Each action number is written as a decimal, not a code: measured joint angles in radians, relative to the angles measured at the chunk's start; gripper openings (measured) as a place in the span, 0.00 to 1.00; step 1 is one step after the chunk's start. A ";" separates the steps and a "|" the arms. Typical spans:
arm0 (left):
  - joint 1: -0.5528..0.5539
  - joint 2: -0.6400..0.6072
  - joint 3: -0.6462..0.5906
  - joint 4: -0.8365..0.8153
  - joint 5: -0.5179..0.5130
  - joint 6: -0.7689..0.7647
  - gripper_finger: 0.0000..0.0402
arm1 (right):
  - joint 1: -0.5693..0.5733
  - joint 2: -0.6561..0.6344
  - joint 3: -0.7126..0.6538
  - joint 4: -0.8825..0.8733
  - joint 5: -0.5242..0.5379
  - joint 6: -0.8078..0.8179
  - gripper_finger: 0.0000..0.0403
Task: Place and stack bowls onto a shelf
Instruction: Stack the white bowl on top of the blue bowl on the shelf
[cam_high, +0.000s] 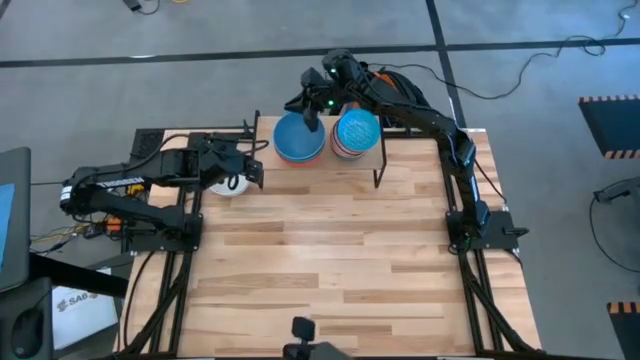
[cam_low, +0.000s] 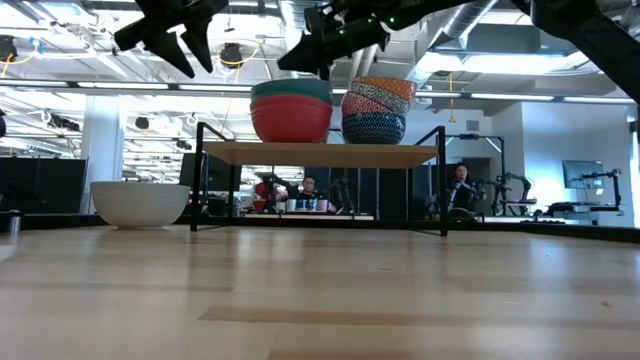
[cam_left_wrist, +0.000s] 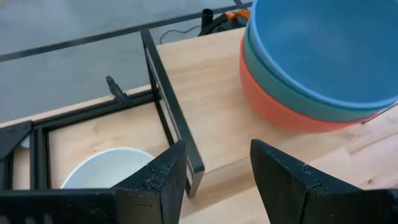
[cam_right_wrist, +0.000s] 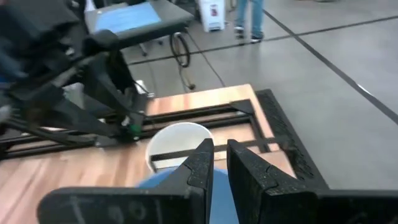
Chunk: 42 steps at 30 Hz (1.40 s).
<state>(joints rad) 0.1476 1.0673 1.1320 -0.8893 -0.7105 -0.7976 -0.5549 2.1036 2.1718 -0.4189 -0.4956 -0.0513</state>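
Right gripper hangs over the light blue round bowl stacked on the low light-wood shelf, fingers nearly closed, empty. Left gripper spread, empty, above white round bowl on tabletop.

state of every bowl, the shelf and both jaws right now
left stack: light blue bowl on green on red, upright on shelf
right stack: patterned bowls nested on shelf, leaning a little
white bowl: upright on the table beside shelf, unstacked
shelf: standing, holds two stacks
left gripper: jaws open, empty, above white bowl
right gripper: jaws nearly closed, over left stack
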 joint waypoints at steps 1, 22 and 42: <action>-0.009 -0.003 0.000 -0.014 -0.001 -0.014 0.40 | 0.005 0.000 0.006 -0.003 -0.011 0.001 0.18; -0.657 -0.164 -0.188 -0.095 -0.170 -0.321 0.38 | 0.448 0.001 0.030 0.063 0.247 0.074 0.18; -1.052 -0.216 -0.188 -0.452 -0.500 -0.627 0.35 | 0.668 0.188 0.025 0.209 0.735 0.079 0.18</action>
<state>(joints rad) -0.9039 0.8510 0.9436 -1.3416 -1.2107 -1.4246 0.1128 2.2918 2.1972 -0.2097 0.2394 0.0281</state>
